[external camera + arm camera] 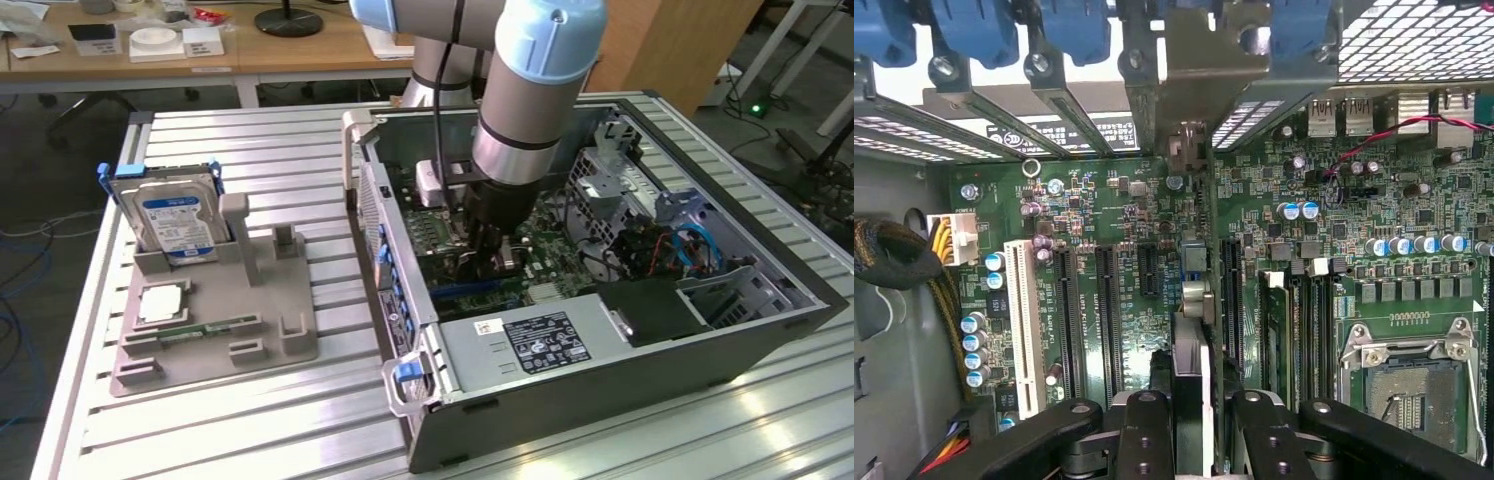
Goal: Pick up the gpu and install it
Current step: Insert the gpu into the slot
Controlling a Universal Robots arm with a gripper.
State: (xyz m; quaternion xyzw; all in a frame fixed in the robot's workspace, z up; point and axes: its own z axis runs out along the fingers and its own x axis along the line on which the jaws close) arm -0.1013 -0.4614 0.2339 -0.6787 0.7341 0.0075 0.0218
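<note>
My gripper (1194,425) is shut on the gpu (1192,350), a thin dark card seen edge-on between the black fingers (1146,430). Its silvery end bracket (1199,70) reaches the case's rear slot openings. The card hangs upright just over the green motherboard (1104,200), lined up between the long black expansion slots (1067,310); I cannot tell whether it touches a slot. In the exterior view the gripper (483,262) is lowered deep inside the open computer case (747,335), over the motherboard.
A grey fixture (254,290) at the exterior view's left holds a silver hard drive with a blue label (174,222), a processor chip (160,303) and a green memory stick (203,328). The power supply (534,345), drive cage (627,180), cables (904,260) and CPU socket (1409,385) crowd the case.
</note>
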